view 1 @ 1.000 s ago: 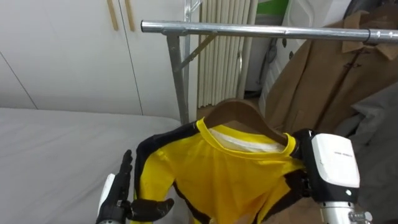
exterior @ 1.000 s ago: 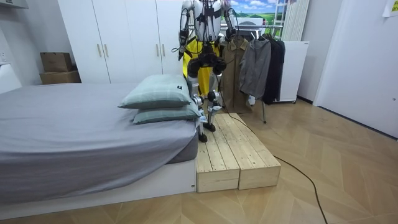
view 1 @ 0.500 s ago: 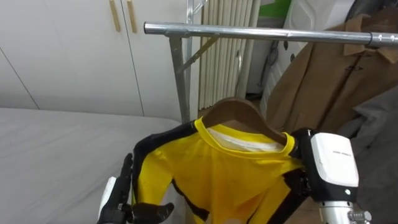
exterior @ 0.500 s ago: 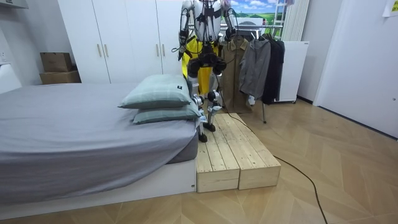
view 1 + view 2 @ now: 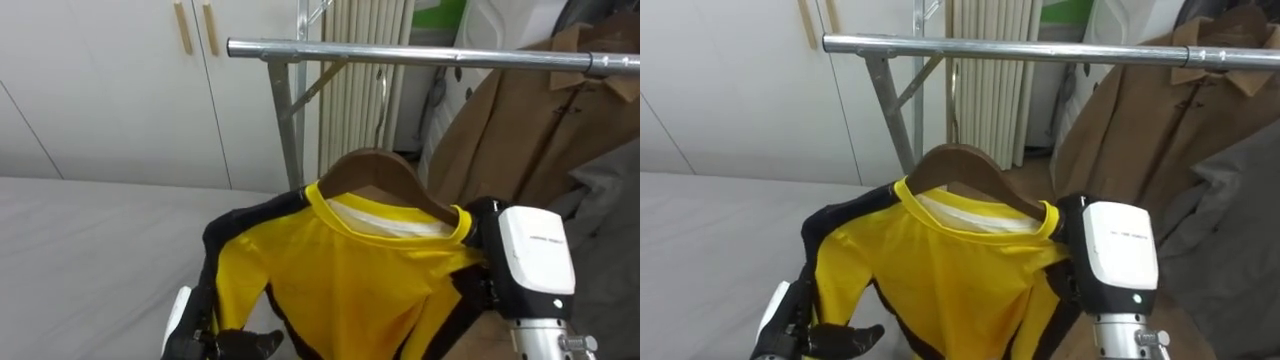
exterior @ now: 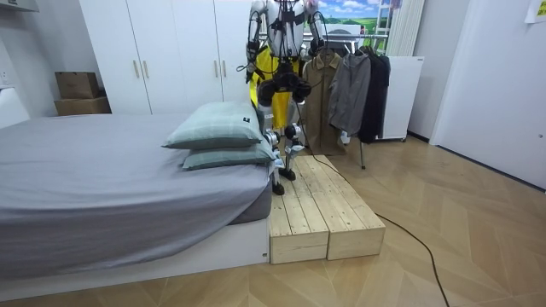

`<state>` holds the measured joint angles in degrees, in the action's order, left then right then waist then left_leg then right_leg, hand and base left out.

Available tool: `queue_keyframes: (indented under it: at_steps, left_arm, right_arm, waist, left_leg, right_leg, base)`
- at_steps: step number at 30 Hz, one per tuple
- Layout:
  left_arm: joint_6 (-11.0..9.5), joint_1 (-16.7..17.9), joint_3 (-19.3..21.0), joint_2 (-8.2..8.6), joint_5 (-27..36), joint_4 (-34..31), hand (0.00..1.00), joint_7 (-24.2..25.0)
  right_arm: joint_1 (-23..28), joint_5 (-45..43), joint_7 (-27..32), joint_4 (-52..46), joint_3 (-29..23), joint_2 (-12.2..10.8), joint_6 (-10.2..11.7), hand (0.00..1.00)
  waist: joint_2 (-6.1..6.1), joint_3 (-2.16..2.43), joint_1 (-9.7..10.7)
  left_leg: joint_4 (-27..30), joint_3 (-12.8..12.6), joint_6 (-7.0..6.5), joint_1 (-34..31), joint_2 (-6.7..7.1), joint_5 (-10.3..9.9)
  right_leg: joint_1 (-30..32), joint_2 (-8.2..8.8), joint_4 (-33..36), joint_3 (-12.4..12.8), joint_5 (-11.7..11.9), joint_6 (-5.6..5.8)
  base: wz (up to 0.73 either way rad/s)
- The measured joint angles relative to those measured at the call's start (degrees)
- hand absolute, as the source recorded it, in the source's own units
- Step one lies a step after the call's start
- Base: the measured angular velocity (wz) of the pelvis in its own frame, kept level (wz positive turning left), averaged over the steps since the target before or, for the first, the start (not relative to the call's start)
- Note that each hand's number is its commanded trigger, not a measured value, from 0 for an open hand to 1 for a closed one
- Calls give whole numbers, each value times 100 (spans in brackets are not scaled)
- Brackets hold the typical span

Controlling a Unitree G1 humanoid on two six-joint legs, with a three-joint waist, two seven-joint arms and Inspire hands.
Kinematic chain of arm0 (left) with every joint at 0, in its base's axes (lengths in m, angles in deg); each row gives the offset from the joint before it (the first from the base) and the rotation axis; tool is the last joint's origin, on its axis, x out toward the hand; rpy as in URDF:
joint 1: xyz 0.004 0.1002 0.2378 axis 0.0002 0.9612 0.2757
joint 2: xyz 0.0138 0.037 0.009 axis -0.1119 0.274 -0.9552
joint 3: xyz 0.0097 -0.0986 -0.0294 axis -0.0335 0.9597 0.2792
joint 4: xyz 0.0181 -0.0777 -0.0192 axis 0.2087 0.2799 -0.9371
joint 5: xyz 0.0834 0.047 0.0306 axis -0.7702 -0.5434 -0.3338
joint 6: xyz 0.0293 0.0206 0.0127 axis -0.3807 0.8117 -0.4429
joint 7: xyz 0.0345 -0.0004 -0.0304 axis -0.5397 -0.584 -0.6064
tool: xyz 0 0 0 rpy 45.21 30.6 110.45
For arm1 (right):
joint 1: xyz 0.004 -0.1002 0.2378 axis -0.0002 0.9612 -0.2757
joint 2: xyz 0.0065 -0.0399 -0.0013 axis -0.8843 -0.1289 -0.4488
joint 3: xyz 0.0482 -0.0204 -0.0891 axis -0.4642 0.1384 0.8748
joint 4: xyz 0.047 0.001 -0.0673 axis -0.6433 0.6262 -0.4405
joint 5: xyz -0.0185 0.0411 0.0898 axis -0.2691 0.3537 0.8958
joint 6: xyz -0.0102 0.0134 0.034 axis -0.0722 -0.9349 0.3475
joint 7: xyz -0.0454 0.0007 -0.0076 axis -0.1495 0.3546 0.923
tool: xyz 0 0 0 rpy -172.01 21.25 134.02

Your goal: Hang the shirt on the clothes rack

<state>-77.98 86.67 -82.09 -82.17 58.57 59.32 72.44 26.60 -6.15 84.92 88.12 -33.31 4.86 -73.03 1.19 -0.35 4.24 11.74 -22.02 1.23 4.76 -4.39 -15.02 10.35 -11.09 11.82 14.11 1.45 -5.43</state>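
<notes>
A yellow shirt (image 5: 350,270) with black trim hangs on a brown wooden hanger (image 5: 375,170). It is held up just below the bare left end of the metal rail (image 5: 400,52), and the hook is hard to make out. My right hand (image 5: 530,255) is at the shirt's right shoulder, its dark fingers closed around the hanger's end through the cloth. My left hand (image 5: 195,325) is low at the left beside the black sleeve, fingers straight and thumb out. In the room view I stand on a wooden platform (image 6: 316,213) in front of the clothes rack, with the shirt (image 6: 260,72) at chest height.
A brown coat (image 5: 540,120) and a grey garment (image 5: 610,210) hang on the right part of the rail. The rack's upright (image 5: 290,120) stands behind the shirt. The grey bed (image 5: 90,240) lies to the left, and white wardrobe doors (image 5: 120,80) are behind it.
The hanger and shirt have risen a little toward the rail. The black sleeve now covers more of my left hand.
</notes>
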Motion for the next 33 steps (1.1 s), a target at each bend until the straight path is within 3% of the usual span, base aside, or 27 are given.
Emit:
queue_keyframes:
  at_steps: [5,9,19,25,33]
  left_arm:
    - [-1,96,14,8,-1,0,0,127]
    - [-1,95,38,-1,-1,-15,0,151]
    - [1,98,184,-12,-2,7,0,255]
    - [1,99,289,-7,-1,-1,0,477]
    - [1,103,395,-15,-1,-3,0,630]
  right_arm:
    - [0,-100,-1,-291,-6,134,-1,100]
    - [-114,22,0,-476,-25,356,9,100]
    - [-452,35,-3,-478,-678,372,-4,100]
    - [-462,273,-5,-478,-742,408,-5,100]
    - [-845,782,-213,-467,-742,482,6,100]
  waist:
    - [16,-6,19]
    - [150,-4,15]
    - [247,-10,-26]
    - [258,-9,-170]
    - [353,-42,-308]
  left_leg:
    - [0,18,3,0,0,6]
    - [2,44,5,9,-2,22]
    - [-33,161,5,149,1,22]
    - [-36,214,6,188,1,22]
    - [-34,271,10,180,1,25]
  right_leg:
    - [-8,5,2,3,-22,18]
    - [-29,6,-2,5,-25,13]
    - [-184,6,-17,-15,-66,23]
    - [-203,55,-4,-207,-79,-5]
    - [-213,60,-19,-203,-88,0]
  base:
    - [1]
    - [4]
    - [3]
    - [6]
    - [2]
